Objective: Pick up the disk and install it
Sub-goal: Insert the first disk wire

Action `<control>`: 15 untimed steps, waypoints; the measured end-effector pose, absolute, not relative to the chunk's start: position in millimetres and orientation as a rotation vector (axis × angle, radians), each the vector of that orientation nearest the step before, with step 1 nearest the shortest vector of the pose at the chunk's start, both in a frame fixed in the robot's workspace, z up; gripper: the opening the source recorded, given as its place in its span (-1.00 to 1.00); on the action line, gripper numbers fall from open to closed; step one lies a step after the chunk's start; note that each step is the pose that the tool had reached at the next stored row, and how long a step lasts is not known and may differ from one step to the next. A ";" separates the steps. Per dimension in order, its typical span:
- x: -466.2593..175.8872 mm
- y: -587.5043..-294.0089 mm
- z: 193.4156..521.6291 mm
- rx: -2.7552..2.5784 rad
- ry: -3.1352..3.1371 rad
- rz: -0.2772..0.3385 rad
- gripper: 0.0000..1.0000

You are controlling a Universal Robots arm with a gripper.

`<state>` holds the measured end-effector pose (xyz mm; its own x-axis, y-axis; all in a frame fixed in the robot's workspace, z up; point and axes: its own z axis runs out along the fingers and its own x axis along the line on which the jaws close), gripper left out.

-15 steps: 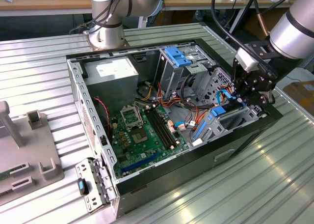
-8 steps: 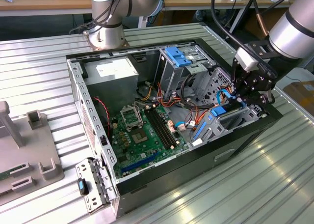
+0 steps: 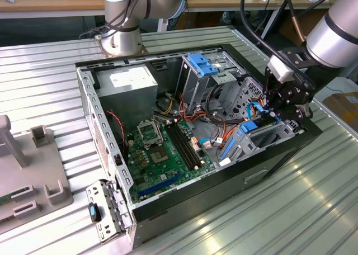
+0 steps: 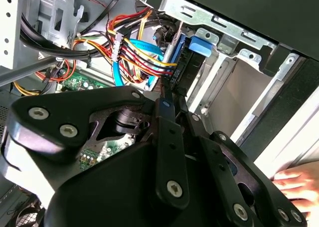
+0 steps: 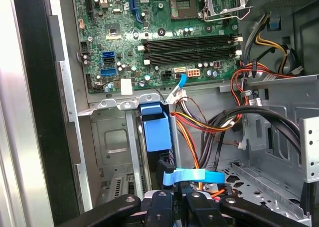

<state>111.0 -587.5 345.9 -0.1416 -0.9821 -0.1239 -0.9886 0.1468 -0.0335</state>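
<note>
In the exterior view, going left to right: a grey fixture [image 3: 28, 176] sits on the ribbed metal desk [image 3: 50, 81]; the open computer case [image 3: 106, 154] shows its green motherboard [image 3: 162, 154]; the hand [image 3: 284, 111] reaches down into the drive cage [image 3: 263, 137] at the case's right end, closed on the disk [image 3: 254, 125]; the disk stands on edge in that cage, its blue bracket [image 5: 154, 130] plain in the first wrist view.

You have the open computer case [image 3: 106, 137] lying on the tabletop [image 3: 45, 81], motherboard [image 3: 162, 154] inside. The drive cage [image 3: 263, 140] sits at the exterior view's right, the disk [image 5: 155, 130] in it, the tool [image 3: 285, 107] just above.
</note>
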 end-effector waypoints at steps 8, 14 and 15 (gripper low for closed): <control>111.0 -587.5 343.2 -1.978 2.288 0.084 -0.67; 111.0 -587.5 347.1 -1.976 2.289 0.084 -0.67; 111.0 -587.5 347.0 -1.976 2.290 0.084 -0.67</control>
<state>111.0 -587.5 347.0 -0.1431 -0.9819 -0.1240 -0.9884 0.1482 -0.0336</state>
